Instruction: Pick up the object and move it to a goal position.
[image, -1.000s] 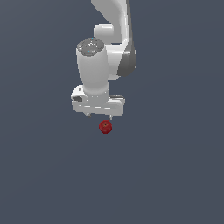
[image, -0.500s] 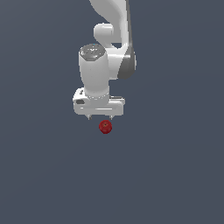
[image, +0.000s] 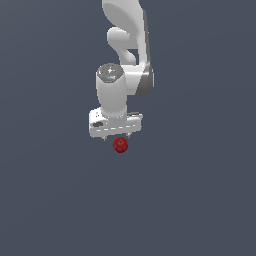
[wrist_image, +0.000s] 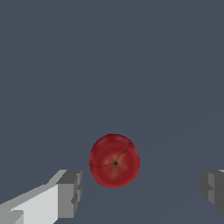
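Exterior view shows our claw barely lower than a second ago, fingers spread, hovering just above the red apple; grasp not yet made.

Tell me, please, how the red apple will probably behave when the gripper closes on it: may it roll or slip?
The red apple looks round, so it may roll if one finger touches first. Its glossy skin suggests that it could slip between the flat pads. It is narrower than the open gripper, so it should fit between the fingers.
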